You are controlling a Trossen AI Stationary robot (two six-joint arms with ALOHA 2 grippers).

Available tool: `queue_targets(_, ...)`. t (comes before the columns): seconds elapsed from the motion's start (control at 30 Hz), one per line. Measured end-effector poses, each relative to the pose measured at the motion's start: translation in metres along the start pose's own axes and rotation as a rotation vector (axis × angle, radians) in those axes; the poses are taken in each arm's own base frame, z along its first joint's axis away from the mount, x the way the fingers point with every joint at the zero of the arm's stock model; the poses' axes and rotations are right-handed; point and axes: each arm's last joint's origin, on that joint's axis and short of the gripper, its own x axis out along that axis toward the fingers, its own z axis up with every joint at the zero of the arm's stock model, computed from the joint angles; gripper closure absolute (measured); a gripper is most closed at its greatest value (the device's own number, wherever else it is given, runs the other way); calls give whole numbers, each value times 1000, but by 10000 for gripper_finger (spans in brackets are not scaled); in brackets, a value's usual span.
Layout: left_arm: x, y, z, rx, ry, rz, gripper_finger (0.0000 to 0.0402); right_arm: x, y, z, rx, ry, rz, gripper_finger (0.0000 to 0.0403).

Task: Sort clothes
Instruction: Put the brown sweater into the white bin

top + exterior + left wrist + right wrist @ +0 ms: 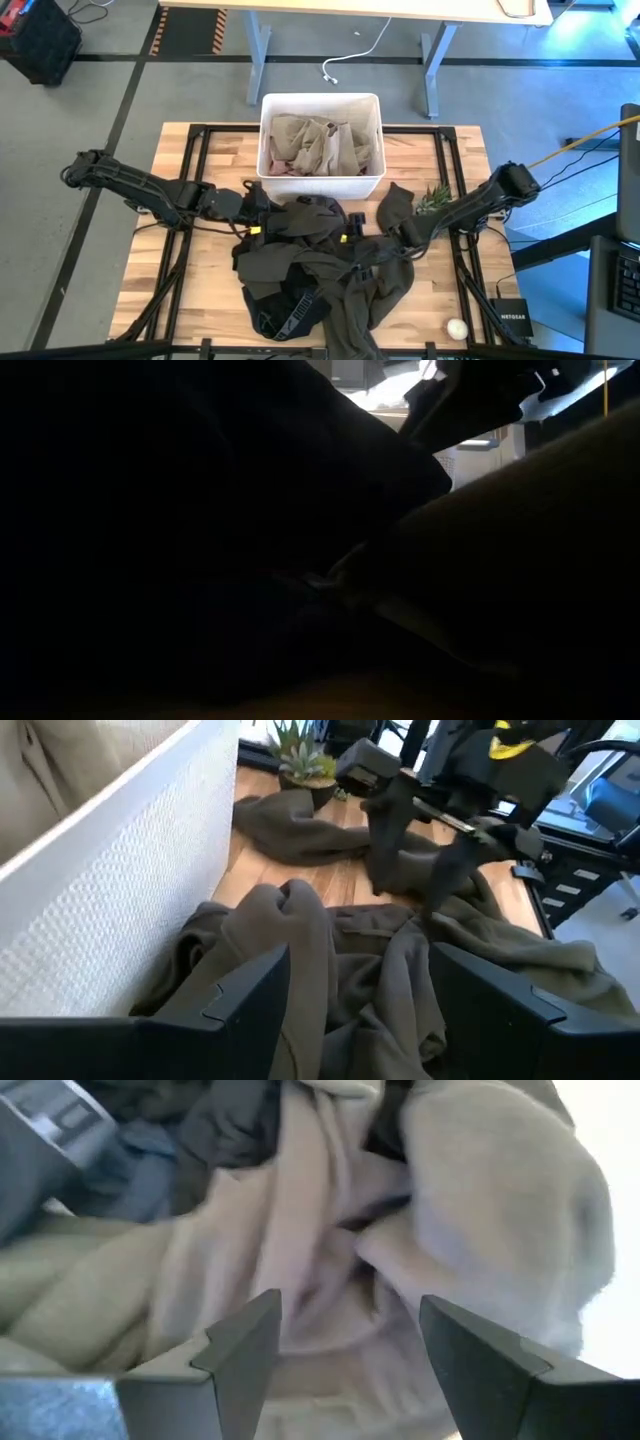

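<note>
Meanwhile both grippers reached into the clothes [325, 265] before the bin [320, 185]: left gripper [355, 985] and right gripper [345, 1345] each partly open, gripping nothing.

I am reading "NETGEAR" on the black box [511, 318] lying at the table's [178, 260] right front corner.

My bench sits in lab or workshop: grey floor, hazard tape [190, 30] and height-adjustable desk [350, 10] beyond wooden table [450, 290], router [512, 318] at its corner.
</note>
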Motion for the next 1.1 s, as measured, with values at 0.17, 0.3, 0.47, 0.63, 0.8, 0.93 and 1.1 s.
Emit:
queue_targets(0.17, 0, 2, -4, -5, 34, 25, 167, 17, 9, 6, 28, -85, 74, 148)
queue_targets(0.3, 0, 3, -4, -23, 32, 45, 167, 38, 11, 6, 75, -113, 97, 148)
queue_targets(0.47, 0, 3, -4, -24, 31, 45, 167, 63, 6, -5, 148, -46, 128, 148)
queue_targets(0.63, 0, 3, -4, -24, 30, 45, 167, 86, -14, -23, 93, 73, 108, 148)
queue_targets(0.8, 0, 3, -4, -18, 30, 45, 167, 101, -29, -32, 93, 110, 174, 174)
queue_targets(0.93, 0, 3, -4, -18, 29, 44, 167, 102, -32, -33, 82, 121, 182, 244)
queue_targets(1.1, 0, 3, -4, -23, 29, 46, 167, 98, -32, -32, 71, 120, 161, 376)
